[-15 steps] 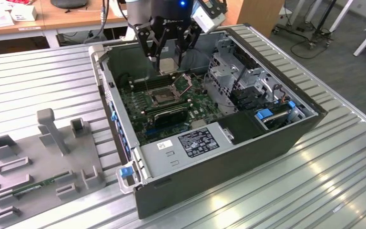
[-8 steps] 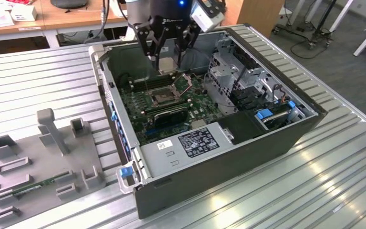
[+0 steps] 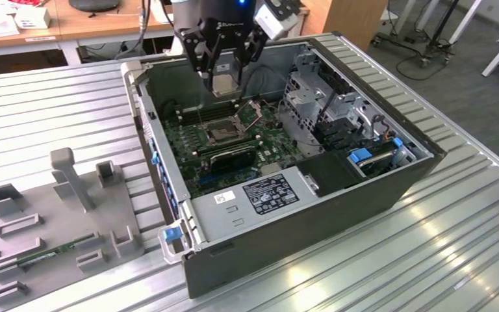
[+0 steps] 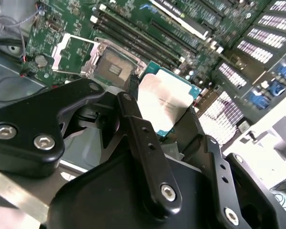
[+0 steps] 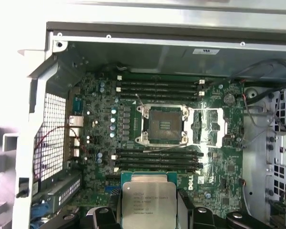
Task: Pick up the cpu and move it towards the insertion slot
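My gripper is shut on the cpu, a flat square chip with a silvery-beige top and pale teal rim, and holds it above the open computer case. In both wrist views the cpu sits between the black fingers. The insertion slot is a square socket with a silver frame and dark centre on the green board, its metal cover swung open beside it. The cpu hangs clear of the board, off to one side of the slot and across a bank of memory slots from it.
Long black memory slots flank the socket. The case walls, a drive cage and the power supply ring the board. At the exterior view's left, a grey fixture holds a green memory stick on the ribbed metal table.
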You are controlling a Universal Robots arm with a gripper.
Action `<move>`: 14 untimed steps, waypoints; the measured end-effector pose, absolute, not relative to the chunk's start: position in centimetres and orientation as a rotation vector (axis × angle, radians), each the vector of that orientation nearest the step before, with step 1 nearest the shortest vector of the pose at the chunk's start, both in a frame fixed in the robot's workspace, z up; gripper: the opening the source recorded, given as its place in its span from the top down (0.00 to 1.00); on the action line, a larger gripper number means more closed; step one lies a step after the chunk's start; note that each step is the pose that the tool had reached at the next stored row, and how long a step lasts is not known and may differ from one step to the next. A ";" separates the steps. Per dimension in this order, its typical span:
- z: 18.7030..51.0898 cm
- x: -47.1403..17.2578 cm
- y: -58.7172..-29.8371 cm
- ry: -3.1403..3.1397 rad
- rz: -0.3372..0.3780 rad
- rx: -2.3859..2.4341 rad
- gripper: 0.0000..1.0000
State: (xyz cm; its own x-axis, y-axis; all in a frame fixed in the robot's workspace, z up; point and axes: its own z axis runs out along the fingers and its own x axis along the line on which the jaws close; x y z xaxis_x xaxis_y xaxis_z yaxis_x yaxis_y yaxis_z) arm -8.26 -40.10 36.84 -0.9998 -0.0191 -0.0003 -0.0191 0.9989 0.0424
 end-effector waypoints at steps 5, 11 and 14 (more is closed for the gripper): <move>36.5 -8.3 -38.9 -3.141 -0.067 0.030 0.45; 36.3 -8.2 -38.2 -3.141 -0.067 0.030 0.45; 36.3 -8.3 -38.2 -3.141 -0.067 0.030 0.45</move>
